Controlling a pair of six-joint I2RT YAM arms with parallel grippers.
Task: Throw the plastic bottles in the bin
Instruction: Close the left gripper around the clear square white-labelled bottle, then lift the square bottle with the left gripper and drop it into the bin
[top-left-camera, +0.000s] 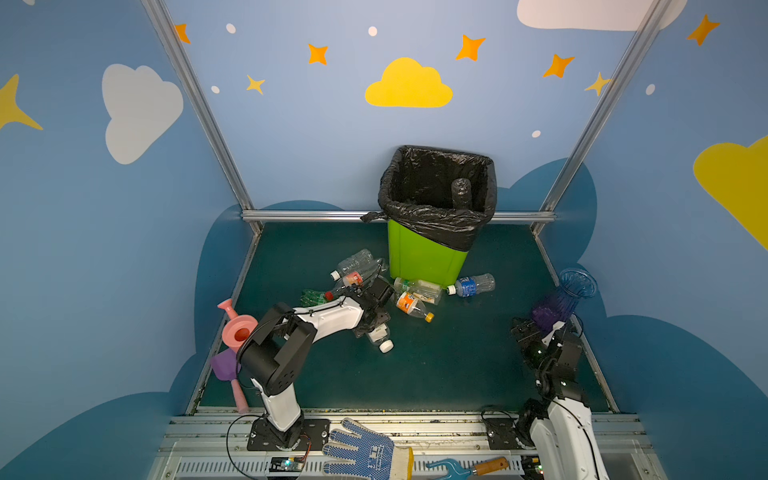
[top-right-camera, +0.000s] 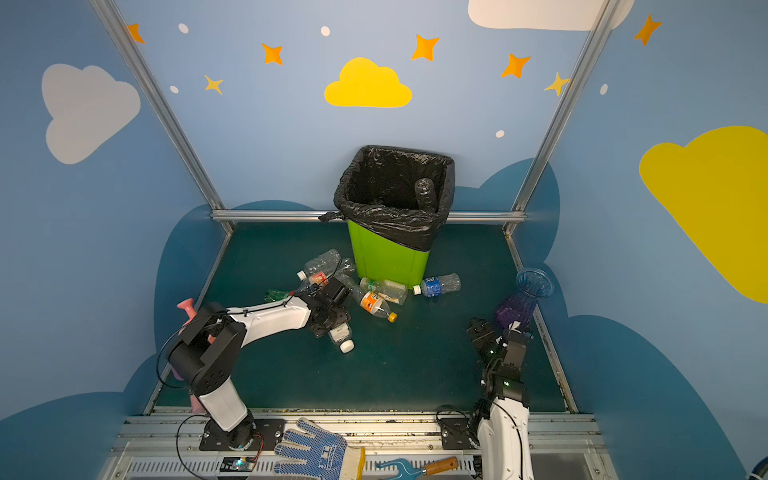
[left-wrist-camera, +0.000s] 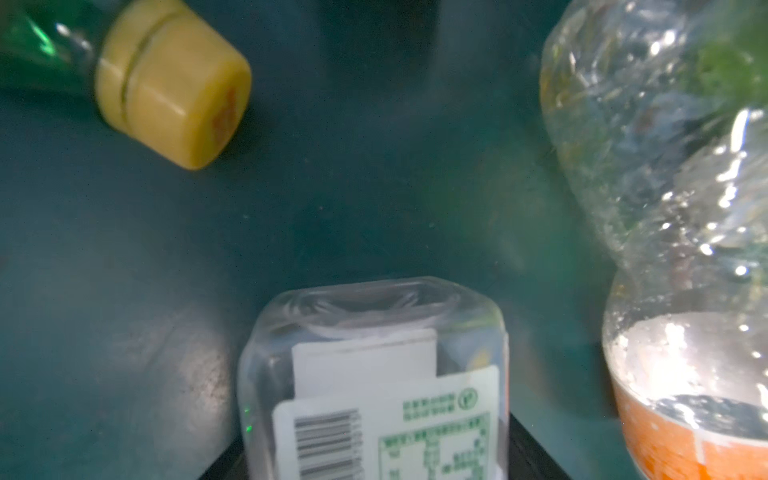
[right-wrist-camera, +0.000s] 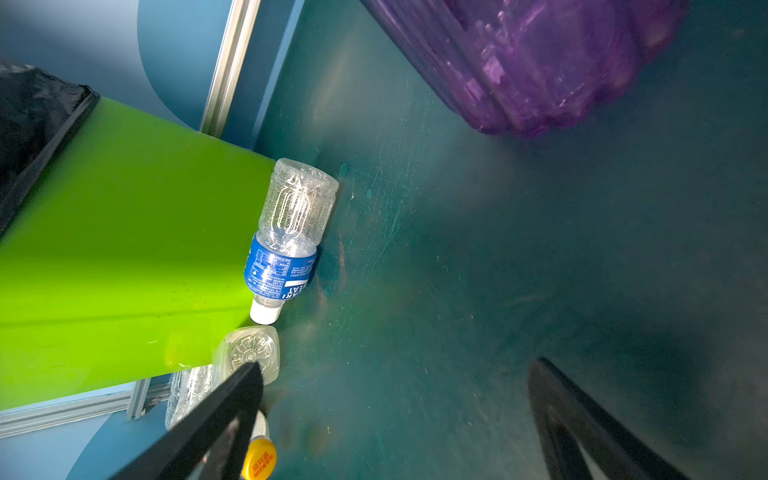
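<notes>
Well, in both top views the bin (top-left-camera: 424, 257) stands at the bench's (top-left-camera: 436, 374) upper edge. About seven plastic bottles (top-left-camera: 411, 305) cluster at its foot and one sits inside; the lower bench is open. Left wrist: my left fingers (left-wrist-camera: 536, 461) flank a white-labelled bottle (left-wrist-camera: 374, 374); clamped or not, I cannot tell. Right wrist: my right fingers (right-wrist-camera: 216, 428) are spread and empty, with a blue-labelled bottle (right-wrist-camera: 278, 266) just beside the bin.
</notes>
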